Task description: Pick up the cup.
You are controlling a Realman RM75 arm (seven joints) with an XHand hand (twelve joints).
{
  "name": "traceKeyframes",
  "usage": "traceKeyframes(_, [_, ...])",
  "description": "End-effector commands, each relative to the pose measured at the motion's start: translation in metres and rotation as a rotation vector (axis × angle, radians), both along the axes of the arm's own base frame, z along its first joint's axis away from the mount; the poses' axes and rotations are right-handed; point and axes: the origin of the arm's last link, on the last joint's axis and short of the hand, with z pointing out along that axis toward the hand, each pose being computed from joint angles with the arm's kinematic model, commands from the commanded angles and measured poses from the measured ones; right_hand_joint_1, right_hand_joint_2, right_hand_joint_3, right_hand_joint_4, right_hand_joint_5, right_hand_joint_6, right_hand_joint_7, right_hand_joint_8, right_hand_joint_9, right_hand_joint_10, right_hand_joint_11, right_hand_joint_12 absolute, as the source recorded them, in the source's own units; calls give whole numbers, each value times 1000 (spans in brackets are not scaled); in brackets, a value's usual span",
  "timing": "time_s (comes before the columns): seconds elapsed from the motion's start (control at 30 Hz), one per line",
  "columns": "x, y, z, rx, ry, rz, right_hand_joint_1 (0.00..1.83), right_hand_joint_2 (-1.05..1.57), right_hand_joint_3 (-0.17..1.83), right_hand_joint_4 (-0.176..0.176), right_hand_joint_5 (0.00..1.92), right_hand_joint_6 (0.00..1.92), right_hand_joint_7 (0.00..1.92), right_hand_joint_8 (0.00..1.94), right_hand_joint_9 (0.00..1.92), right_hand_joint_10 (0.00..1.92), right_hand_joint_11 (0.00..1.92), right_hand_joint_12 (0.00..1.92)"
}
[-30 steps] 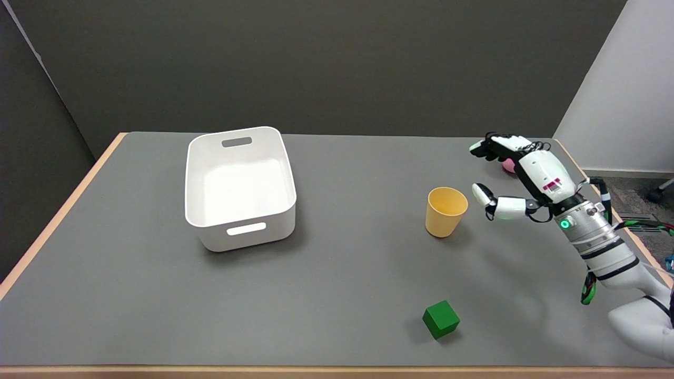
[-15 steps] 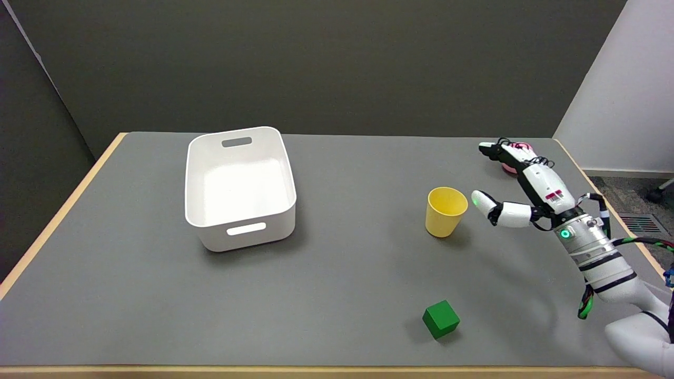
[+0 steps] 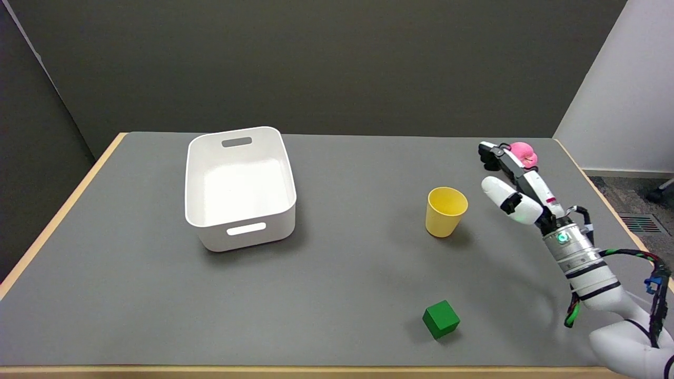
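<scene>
A grey table (image 3: 326, 295) with a pale wooden edge fills the view, backed by a dark wall, with a lighter wall and some carpet at the far right.

Nearest the camera, a green cube (image 3: 440, 319) sits alone on the front of the table, apart from everything else and out of the line between arm and target, so it should not hinder the approach.

Further in, the right arm reaches from the lower right corner, and its robot hand (image 3: 513, 181) hangs in the air just right of the cup (image 3: 446, 211), not touching it. It grasps nothing: the thumb juts toward the cup and the other fingers stretch away behind, leaving a gap between them. That spread looks meant to take the cup's wall from the side.

The yellow cup stands upright, mouth up, right of the table's middle, so a side grasp suits it.

Left of it, well apart, rests an empty white bin (image 3: 239, 187) with handle slots.

Farthest back, a pink object (image 3: 524, 153) lies behind the fingertips near the far right edge; what it is cannot be told.
</scene>
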Motion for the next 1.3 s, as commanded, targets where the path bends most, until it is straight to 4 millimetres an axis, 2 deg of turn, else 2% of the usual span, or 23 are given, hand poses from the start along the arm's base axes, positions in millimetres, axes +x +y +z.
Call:
traceKeyframes(0.03, [-43, -17, -13, 49, -255, -114, 305, 622, 811, -95, 158, 371, 232, 327, 131, 696, 13, 1148])
traceKeyframes(0.27, [-61, -33, -13, 58, -294, -172, 315, 617, 818, -91, 166, 375, 246, 329, 144, 693, 24, 1151])
traceKeyframes(0.53, [-52, -47, -11, 81, -247, -156, 328, 608, 820, -94, 156, 365, 215, 307, 103, 663, -1, 1099])
traceKeyframes(0.6, [-53, -49, -14, 88, -249, -161, 327, 606, 824, -96, 152, 363, 211, 307, 96, 661, -1, 1091])
traceKeyframes(0.67, [-52, -51, -17, 93, -254, -158, 284, 563, 924, -94, 126, 412, 179, 360, 94, 671, 0, 1048])
traceKeyframes(0.8, [-48, -57, -23, 110, -259, -145, 278, 563, 931, -93, 123, 413, 178, 362, 87, 668, 1, 1037])
traceKeyframes(1.03, [-53, -61, -35, 149, -252, -181, 287, 563, 929, -94, 122, 412, 170, 361, 84, 665, 0, 1038])
traceKeyframes(1.17, [-59, -62, -42, 169, -244, -213, 340, 601, 822, -110, 137, 353, 159, 297, 63, 599, -1, 993])
traceKeyframes(1.3, [-63, -63, -48, 176, -251, -226, 351, 601, 825, -143, 113, 347, 117, 282, 50, 549, -1, 912])
